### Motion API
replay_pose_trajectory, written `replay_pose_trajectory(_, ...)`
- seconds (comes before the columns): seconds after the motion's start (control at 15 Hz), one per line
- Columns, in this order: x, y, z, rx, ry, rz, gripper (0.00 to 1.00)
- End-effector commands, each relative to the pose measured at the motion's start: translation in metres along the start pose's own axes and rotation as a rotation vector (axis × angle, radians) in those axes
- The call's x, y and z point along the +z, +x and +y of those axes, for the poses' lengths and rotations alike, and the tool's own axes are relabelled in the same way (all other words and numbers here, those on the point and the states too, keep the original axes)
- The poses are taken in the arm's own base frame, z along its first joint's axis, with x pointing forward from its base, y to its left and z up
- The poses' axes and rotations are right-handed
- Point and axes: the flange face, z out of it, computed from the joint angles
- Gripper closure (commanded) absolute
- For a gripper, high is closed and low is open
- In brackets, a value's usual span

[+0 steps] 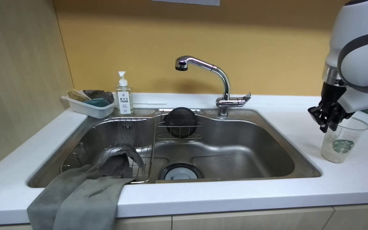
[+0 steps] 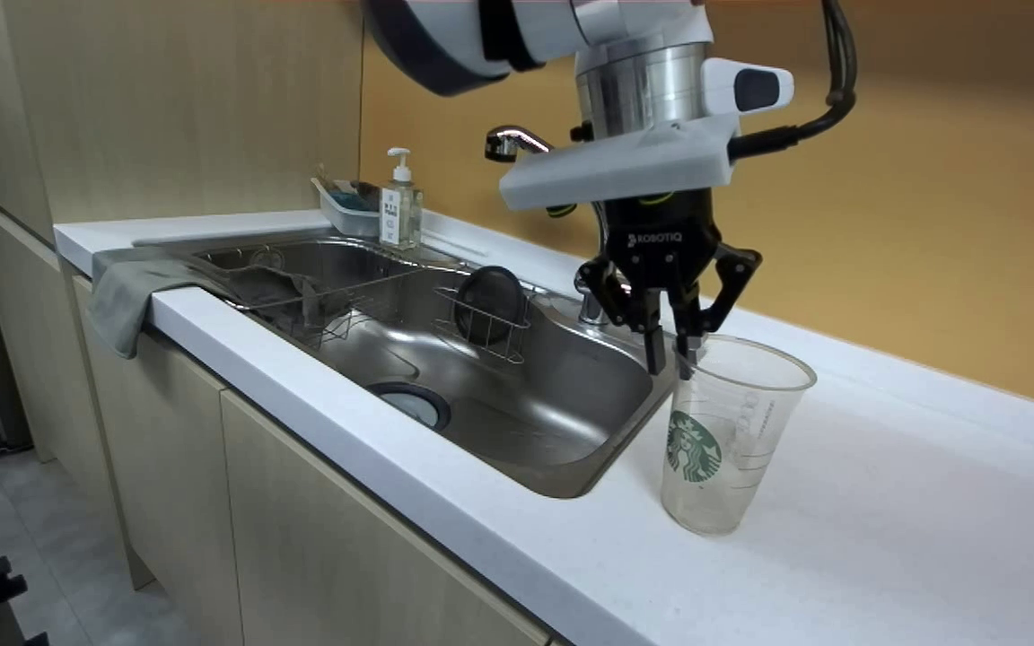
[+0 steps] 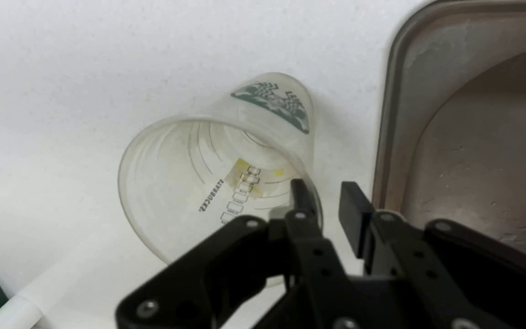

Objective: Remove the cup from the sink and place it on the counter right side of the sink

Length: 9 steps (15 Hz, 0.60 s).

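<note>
1. cup (image 2: 737, 449), clear plastic, round green logo on its side: stood mouth up on the worktop (image 2: 894, 547), just beside the sink (image 1: 251, 153).
2. end effector (image 2: 670, 361): fingers were parted astride the cup's rim, one inside, one outside; contact with the wall could not be told.
3. pump bottle (image 1: 125, 100): stood at the sink's rear edge, beside a white tray (image 1: 89, 109).
4. gray cloth (image 1: 85, 198): hung over the worktop's front edge, partly inside the sink.
</note>
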Motion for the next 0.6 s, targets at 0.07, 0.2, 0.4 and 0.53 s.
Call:
replay_pose_trajectory(0.07,-0.011,0.014,0.002,0.040,-0.047,0.053,0.36)
replay_pose_trajectory(0.2,-0.021,0.025,0.005,0.041,-0.083,0.111,0.22)
replay_pose_trajectory(0.4,-0.043,0.043,0.009,0.048,-0.162,0.208,0.02)
replay_pose_trajectory(0.53,-0.061,0.056,0.009,0.059,-0.247,0.280,0.00)
